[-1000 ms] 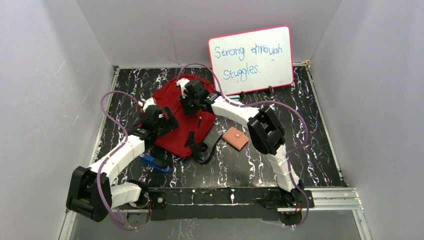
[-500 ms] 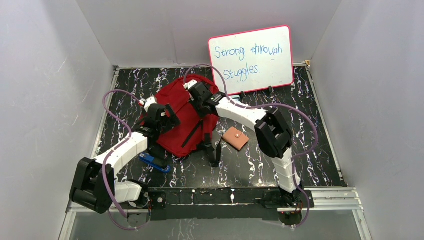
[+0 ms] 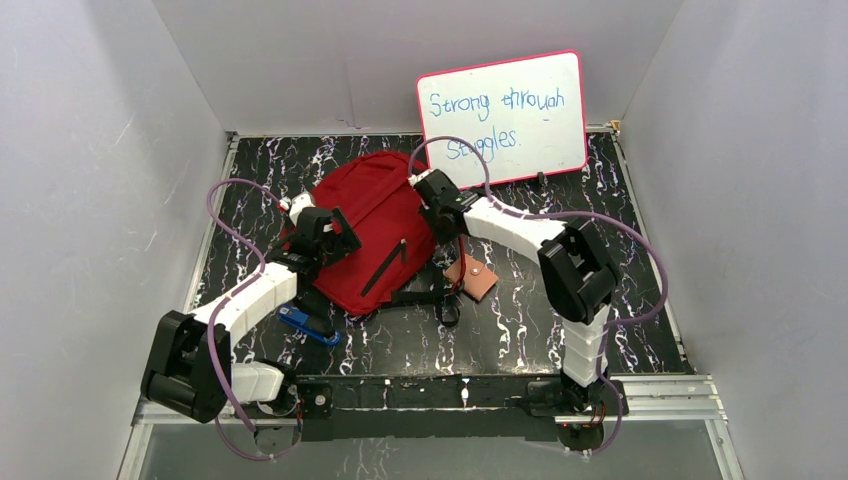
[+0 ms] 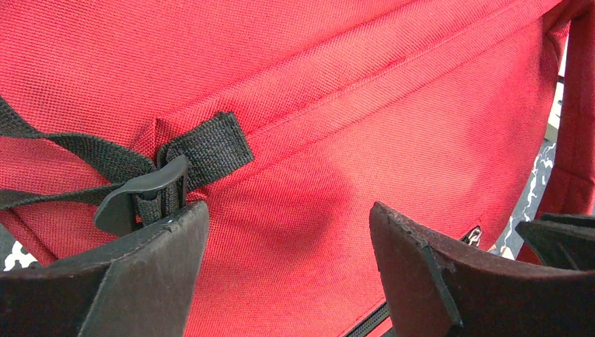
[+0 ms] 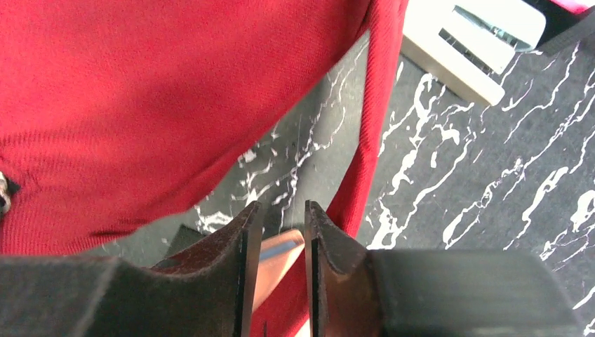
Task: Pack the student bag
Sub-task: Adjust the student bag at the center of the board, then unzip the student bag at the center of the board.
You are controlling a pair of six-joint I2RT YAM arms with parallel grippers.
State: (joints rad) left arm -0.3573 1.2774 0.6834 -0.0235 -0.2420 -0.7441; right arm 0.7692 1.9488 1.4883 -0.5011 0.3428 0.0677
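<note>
Top external view showed the red student bag (image 3: 365,225) lying flat on the black marbled table (image 3: 620,270). Left gripper (image 4: 288,217) hung over its fabric with jaws wide, beside a black strap buckle (image 4: 140,193). Right gripper (image 5: 278,210) sat at the bag's right edge near a tan wallet (image 3: 480,278), jaws narrow; any grip could not be told.

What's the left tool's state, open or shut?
Open. The left tool has fingers wide apart over the student bag; only red fabric shows between them.
</note>
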